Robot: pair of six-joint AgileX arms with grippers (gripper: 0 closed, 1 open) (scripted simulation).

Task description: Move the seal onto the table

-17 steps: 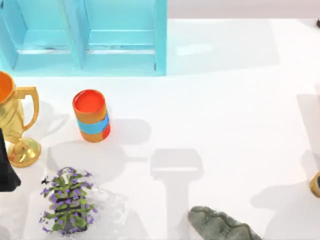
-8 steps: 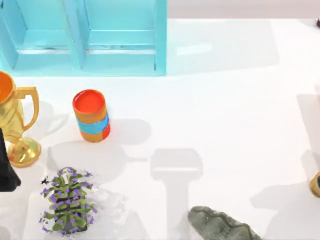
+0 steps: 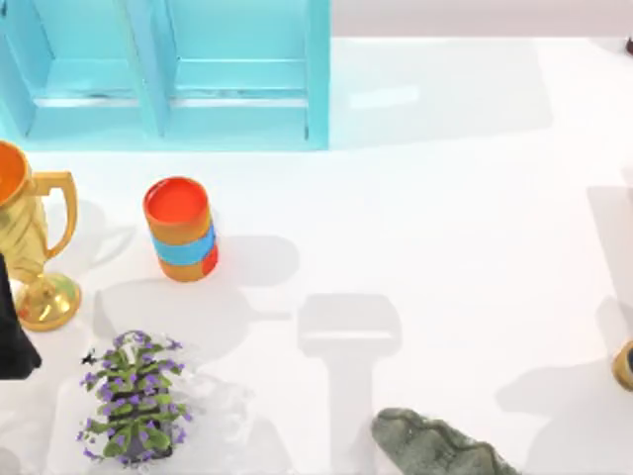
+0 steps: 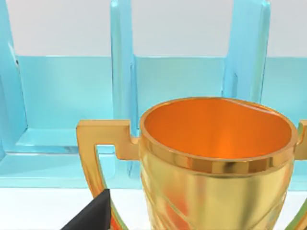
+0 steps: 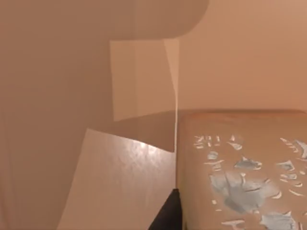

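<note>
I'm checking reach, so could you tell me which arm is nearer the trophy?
Left. The left arm sits right beside the trophy at the table's left edge; the right arm is at the far right edge.

A turquoise blue shelf unit (image 3: 168,74) stands along the far edge toward the far left corner, its open compartments split by upright dividers. In the left wrist view the same shelf unit (image 4: 67,105) shows translucent blue panels against a pale wall (image 4: 182,26). Beyond the far edge a light grey strip of wall (image 3: 475,18) runs across. Soft grey shadows fall rightward from the standing objects, with a broader rectangular shadow beside the shelf unit.
</note>
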